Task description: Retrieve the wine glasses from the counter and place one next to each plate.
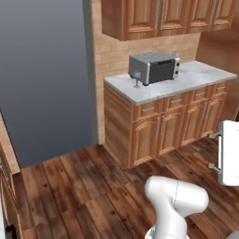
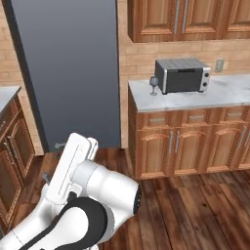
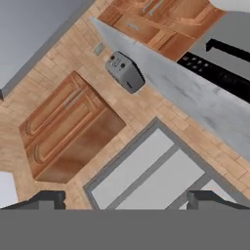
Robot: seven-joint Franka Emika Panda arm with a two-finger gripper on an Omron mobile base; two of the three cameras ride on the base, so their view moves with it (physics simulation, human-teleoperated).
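- The gripper (image 3: 125, 200) has its jaws spread wide with nothing between them; the hand points high toward the wall cabinets, not at the counter top.
- The wooden floor lies between the base and the cabinets; judged from this, the base is well apart from the target, so a drive comes before any reach.
- The counter (image 2: 229, 95) lies ahead.
- One wine glass (image 2: 154, 85) stands upright near the counter's left end, just beside the toaster oven (image 2: 182, 74), stem vertical.

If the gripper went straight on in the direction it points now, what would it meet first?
Judging from the hand view, the open gripper points at the brick wall between the upper cabinet and the window. Probably the wall comes first; depth is unclear.
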